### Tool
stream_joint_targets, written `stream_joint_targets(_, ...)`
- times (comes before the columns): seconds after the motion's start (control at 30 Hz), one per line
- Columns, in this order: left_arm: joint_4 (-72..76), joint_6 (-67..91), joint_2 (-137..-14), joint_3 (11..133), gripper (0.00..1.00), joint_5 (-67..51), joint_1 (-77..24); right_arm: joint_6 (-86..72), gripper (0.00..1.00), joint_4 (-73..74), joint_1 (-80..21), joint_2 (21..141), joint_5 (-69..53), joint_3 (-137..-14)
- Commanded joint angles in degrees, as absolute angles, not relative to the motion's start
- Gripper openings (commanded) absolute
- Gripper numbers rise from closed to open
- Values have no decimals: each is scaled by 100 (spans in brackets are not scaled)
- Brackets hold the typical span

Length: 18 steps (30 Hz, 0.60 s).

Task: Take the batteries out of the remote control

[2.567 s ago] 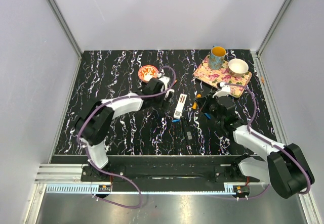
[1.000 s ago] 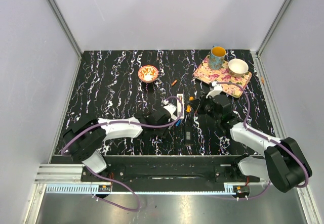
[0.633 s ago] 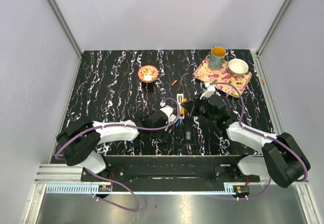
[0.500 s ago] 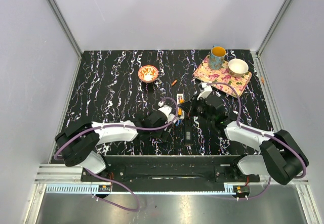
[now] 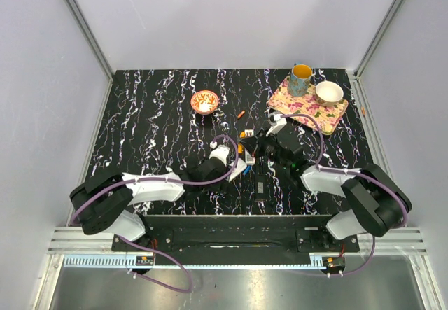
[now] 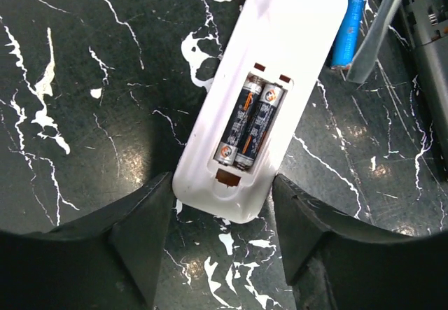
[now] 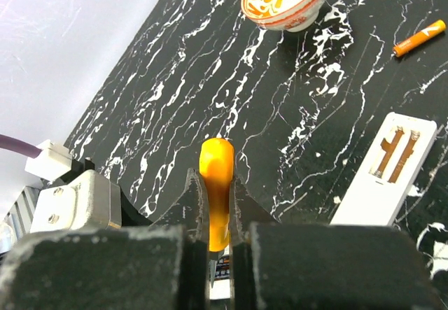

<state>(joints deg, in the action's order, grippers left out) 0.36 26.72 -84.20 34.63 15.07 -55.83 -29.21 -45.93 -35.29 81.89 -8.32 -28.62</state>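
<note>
- White remote (image 6: 294, 37) lies face down on a dark marbled table (image 6: 84, 114) with its back cover off; two batteries (image 6: 252, 124), dark with orange ends, sit side by side in its bay
- Left gripper (image 6: 222, 199) has its fingers spread, one on each side of the remote's near end, close to the casing but not clearly touching it
- Right gripper (image 7: 215, 191) is clamped on a small orange-handled screwdriver (image 7: 215, 166) that stands upright between the jaws
- The batteries look light, rigid, smooth and likely to roll; seated snugly, they probably need lifting at one end while the light remote is braced by its long edges
- Second remote (image 7: 388, 166) shows an empty bay; a loose battery (image 7: 418, 38) lies beyond it
- Patterned bowl (image 5: 204, 101): contents cannot be told; on the floral tray (image 5: 283, 100), a white bowl (image 5: 329, 93) looks empty, and the mug (image 5: 301, 79) is too dark inside to tell
</note>
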Motion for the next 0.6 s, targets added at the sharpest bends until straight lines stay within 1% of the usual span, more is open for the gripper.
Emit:
stream_joint_targets(0.0, -115, 3032, -8613, 2989, 58, 1494, -5599, -2979, 0, -5668, -3638, 8455, -923, -2883)
stream_joint_targets(0.07, -27, 2980, -8613, 2918, 54, 1503, -5599, -2971, 0, -5835, -3674, 8613, -923, -2892)
stream_joint_targets(0.27, 387, 2813, -8613, 2821, 49, 1363, -5599, -2945, 0, -6266, -3823, 8973, -739, -2857)
stream_joint_targets(0.37, 404, 2795, -8631, 2839, 42, 1336, -5599, -2857, 0, -6293, -3937, 9044, -398, -2830)
stream_joint_targets(0.4, 404, 2812, -8640, 2839, 36, 1345, -5599, -2848, 0, -6267, -3964, 9044, -274, -2839)
stream_joint_targets(0.57, 501, 2839, -8692, 2900, 21, 1327, -5599, -2603, 0, -6055, -4122, 8991, 500, -2874)
